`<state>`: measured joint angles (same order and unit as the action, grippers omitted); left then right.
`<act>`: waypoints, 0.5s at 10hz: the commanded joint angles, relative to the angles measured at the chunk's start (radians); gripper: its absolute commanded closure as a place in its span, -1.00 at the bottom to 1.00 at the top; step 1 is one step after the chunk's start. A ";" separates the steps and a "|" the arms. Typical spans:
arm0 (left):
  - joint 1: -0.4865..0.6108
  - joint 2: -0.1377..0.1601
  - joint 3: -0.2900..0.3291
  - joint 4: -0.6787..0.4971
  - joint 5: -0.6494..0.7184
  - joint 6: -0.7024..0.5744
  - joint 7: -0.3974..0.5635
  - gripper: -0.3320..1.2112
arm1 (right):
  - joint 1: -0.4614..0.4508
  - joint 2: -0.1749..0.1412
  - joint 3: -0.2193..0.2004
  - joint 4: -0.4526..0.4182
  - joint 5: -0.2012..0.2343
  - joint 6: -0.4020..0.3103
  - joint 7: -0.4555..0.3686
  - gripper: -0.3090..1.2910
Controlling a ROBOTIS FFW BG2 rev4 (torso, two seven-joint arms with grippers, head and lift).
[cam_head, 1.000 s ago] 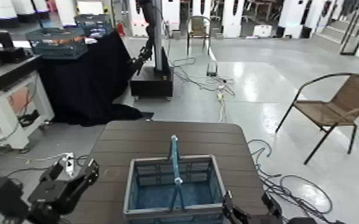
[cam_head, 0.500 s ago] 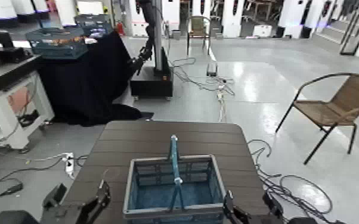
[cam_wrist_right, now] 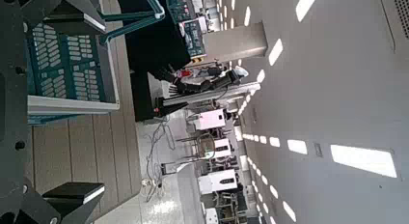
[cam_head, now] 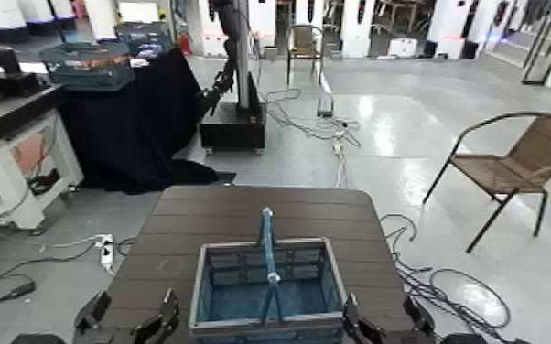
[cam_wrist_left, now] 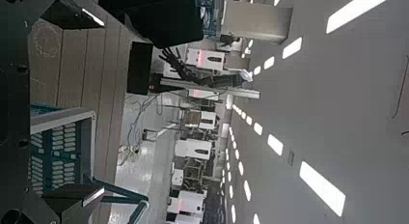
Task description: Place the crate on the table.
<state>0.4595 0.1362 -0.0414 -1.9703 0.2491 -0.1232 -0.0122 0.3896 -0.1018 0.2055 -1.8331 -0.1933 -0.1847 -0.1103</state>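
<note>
The blue-grey slatted crate (cam_head: 270, 285) with its thin upright teal handle (cam_head: 267, 252) stands on the near end of the dark brown slatted table (cam_head: 261, 206). My left gripper (cam_head: 133, 325) is open and empty, low at the crate's left side, apart from it. My right gripper (cam_head: 382, 325) is open and empty at the crate's right near corner. The left wrist view shows the crate (cam_wrist_left: 58, 152) on the table (cam_wrist_left: 77, 70) past the spread fingers (cam_wrist_left: 68, 200). The right wrist view shows the crate (cam_wrist_right: 68, 60) close beyond its fingers (cam_wrist_right: 72, 200).
A brown wicker chair (cam_head: 517, 160) stands on the floor at the right. A black-draped table (cam_head: 133, 110) with darker teal crates (cam_head: 87, 64) and a white-framed workbench (cam_head: 14, 137) stand at the far left. Another robot's base (cam_head: 233, 123) is beyond the table. Cables (cam_head: 444, 284) lie on the floor.
My left gripper has moved slightly right, toward the crate's left side. The crate and right gripper have not moved.
</note>
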 commanded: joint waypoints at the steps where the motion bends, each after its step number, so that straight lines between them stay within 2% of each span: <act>1: -0.005 0.013 -0.008 0.001 -0.034 -0.003 0.000 -0.44 | -0.001 -0.001 0.000 0.002 -0.003 0.002 0.001 -0.42; 5: -0.016 0.017 -0.012 0.011 -0.027 0.002 0.000 -0.44 | -0.003 -0.001 -0.002 0.005 -0.006 0.002 0.004 -0.42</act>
<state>0.4445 0.1533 -0.0522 -1.9606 0.2183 -0.1217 -0.0122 0.3865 -0.1029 0.2052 -1.8286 -0.1993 -0.1825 -0.1067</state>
